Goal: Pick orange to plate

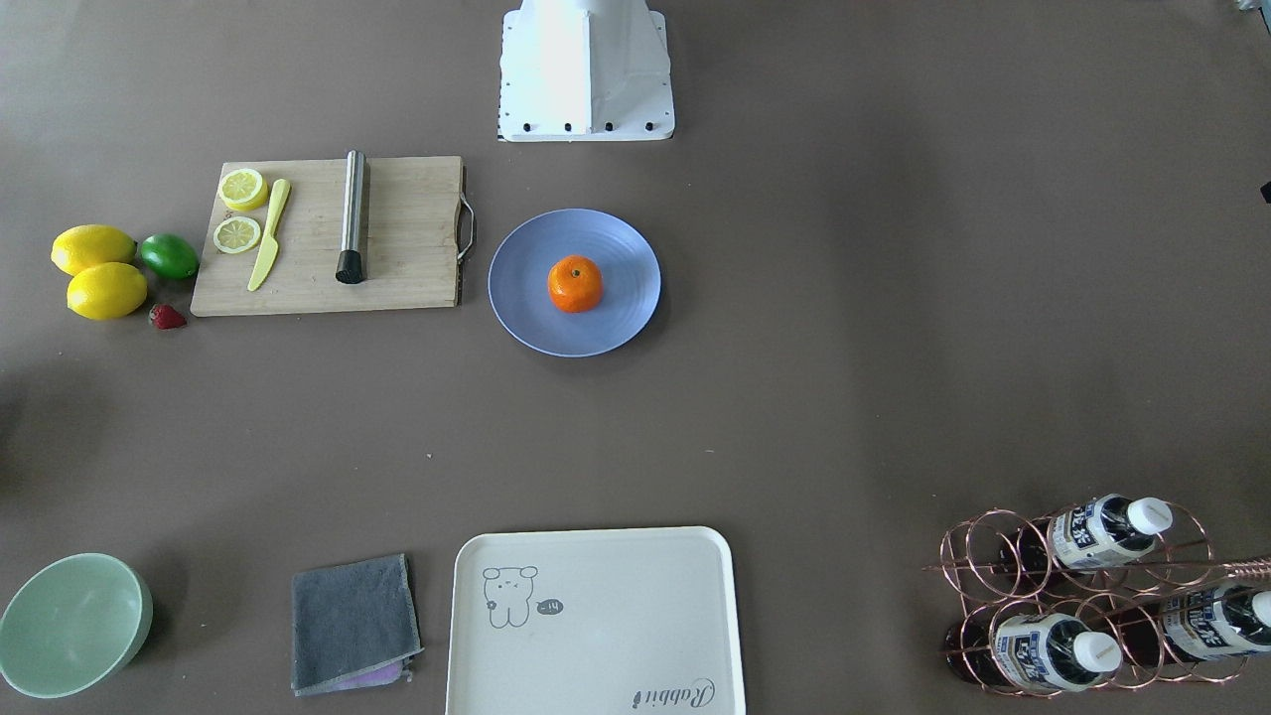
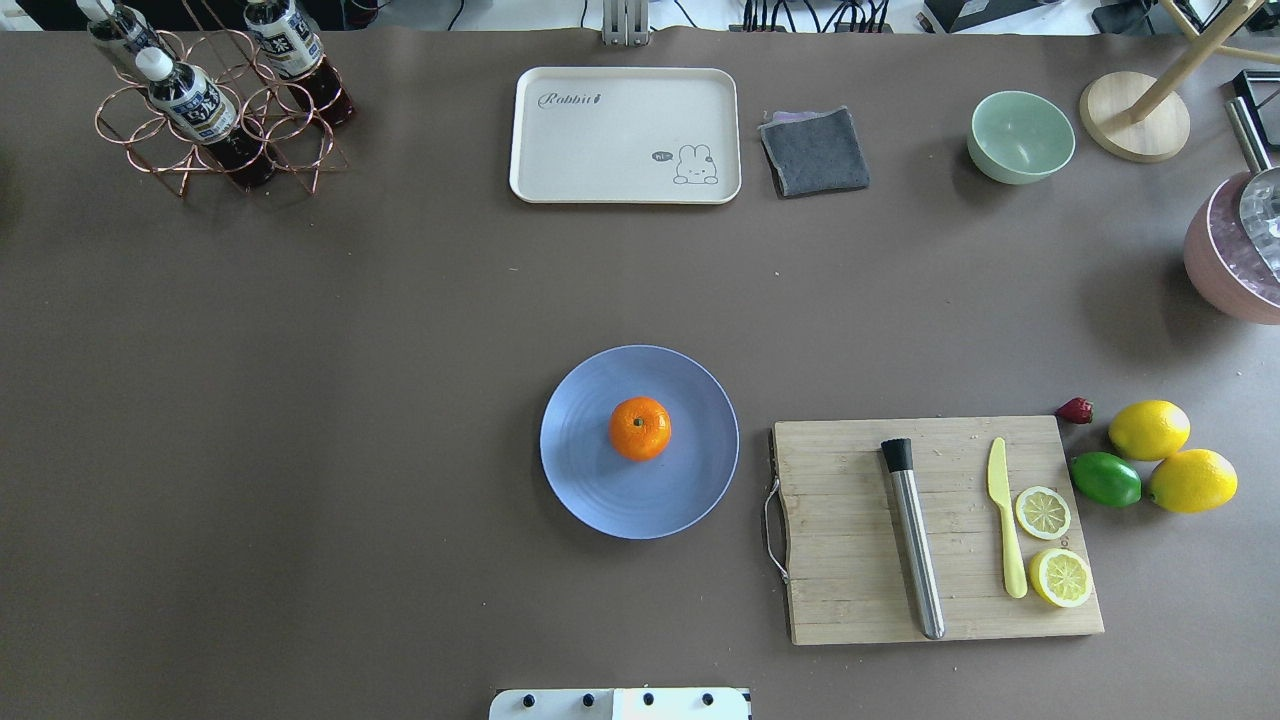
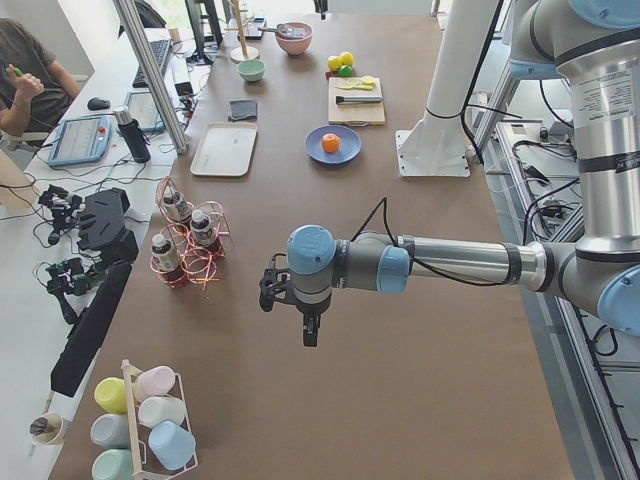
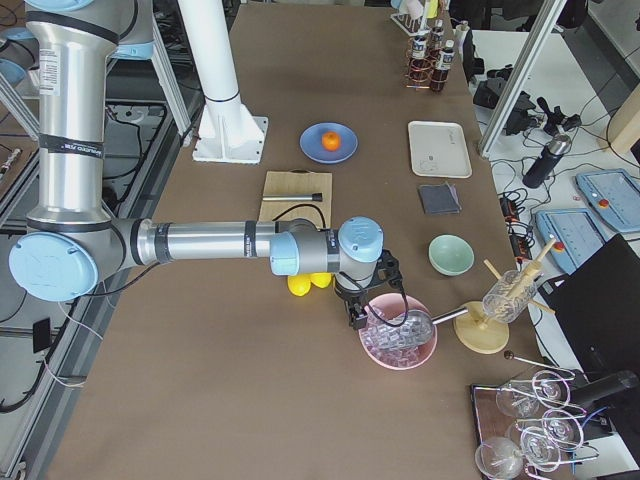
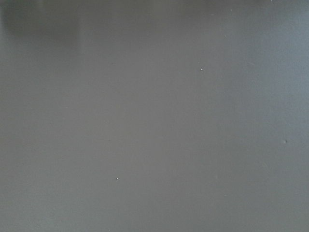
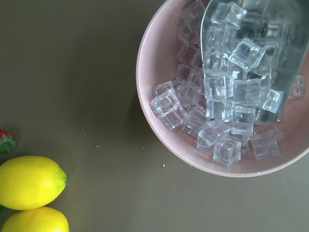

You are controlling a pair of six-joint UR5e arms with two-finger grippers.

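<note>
The orange (image 2: 640,428) sits upright, stem dot up, near the middle of the periwinkle-blue plate (image 2: 590,490), which lies in front of the robot base; both also show in the front-facing view, orange (image 1: 575,283) on plate (image 1: 621,243). Neither arm is near them. My left gripper (image 3: 309,332) hangs over bare table far toward the left end, and I cannot tell whether it is open or shut. My right gripper (image 4: 356,318) hovers at the rim of a pink bowl of ice, beside the lemons; its state cannot be told either. Neither wrist view shows fingers.
A wooden cutting board (image 2: 850,600) with a steel muddler, yellow knife and lemon slices lies right of the plate. Two lemons (image 2: 1150,430), a lime and a strawberry sit beyond it. Cream tray (image 2: 560,140), grey cloth, mint bowl (image 2: 1020,135), bottle rack (image 2: 200,110) and ice bowl (image 6: 154,159) line the far side.
</note>
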